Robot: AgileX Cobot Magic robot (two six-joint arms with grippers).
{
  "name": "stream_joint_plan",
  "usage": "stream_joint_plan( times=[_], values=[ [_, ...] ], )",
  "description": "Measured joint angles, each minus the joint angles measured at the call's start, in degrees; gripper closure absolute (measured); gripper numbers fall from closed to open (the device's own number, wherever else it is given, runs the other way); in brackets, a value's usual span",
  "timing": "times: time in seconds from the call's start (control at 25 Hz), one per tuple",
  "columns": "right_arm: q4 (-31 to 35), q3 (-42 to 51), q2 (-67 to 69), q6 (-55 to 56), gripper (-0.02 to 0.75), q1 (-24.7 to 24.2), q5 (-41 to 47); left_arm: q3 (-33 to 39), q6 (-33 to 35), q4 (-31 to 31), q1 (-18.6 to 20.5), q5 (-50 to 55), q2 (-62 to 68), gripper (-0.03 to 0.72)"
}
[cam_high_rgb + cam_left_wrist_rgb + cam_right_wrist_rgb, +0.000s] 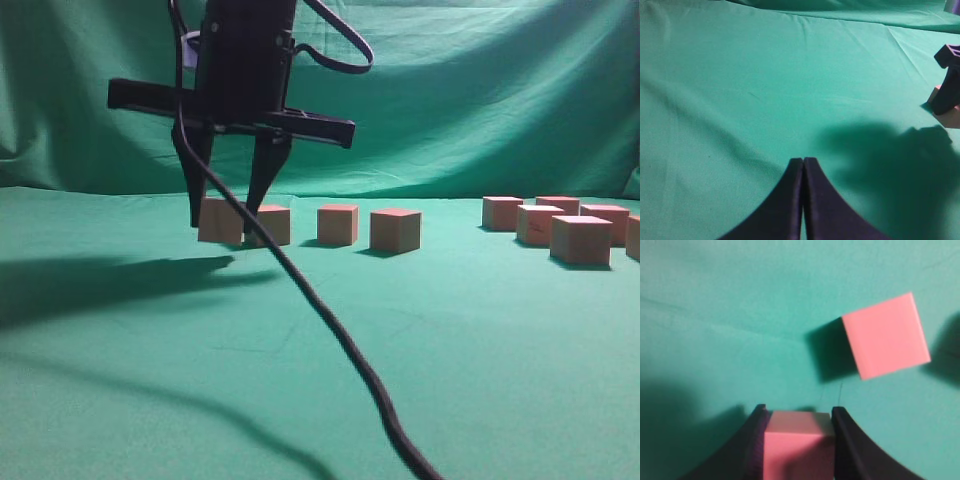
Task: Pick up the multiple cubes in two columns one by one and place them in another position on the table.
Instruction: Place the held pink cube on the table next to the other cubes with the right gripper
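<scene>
The right gripper (228, 215) has reached across to the left side of the scene & is clamped on a cube (220, 220), fingers on both sides of it. In the right wrist view that held cube (799, 445) sits tight btwn the two dark fingers (847, 440), pink top face up. Can't tell whether it touches the cloth or hangs just above it.

Just beside it, to the right & slightly farther back, a second cube (272, 223); the right wrist cam shows this neighbour (886, 336) turned at a slant on the cloth, apart from the held one. Further right along the same row: a third cube (338, 224), then a fourth cube (395, 230).

Far right of the scene, well apart from that row: a cluster of cubes (560, 225), six visible, one cut by the frame edge.

A black cable (330, 320) hangs from the arm & trails toward the near edge.

Left gripper (803, 165): fingers pressed together, nothing btwn them, low over bare green cloth (740, 100). The right arm's dark finger shows at the right edge of that view.
</scene>
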Motion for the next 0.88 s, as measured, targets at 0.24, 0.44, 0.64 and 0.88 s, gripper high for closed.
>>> stream_joint_plan(
  times=[0.24,0.44,0.64,0.88],
  values=[
    [-1.8,0.0,1.2,0.1,0.465,0.0,-1.0,0.0,0.0,0.0,0.0,0.0,0.0,0.688],
    [-2.1,-0.3,1.7,0.1,0.465,0.0,-1.9,0.0,0.0,0.0,0.0,0.0,0.0,0.688],
    [-2.2,-0.4,1.8,0.1,0.465,0.0,-1.9,0.0,0.0,0.0,0.0,0.0,0.0,0.688],
    [-2.2,-1.2,2.4,-0.2,0.391,0.0,-0.2,0.0,0.0,0.0,0.0,0.0,0.0,0.688]
  ],
)
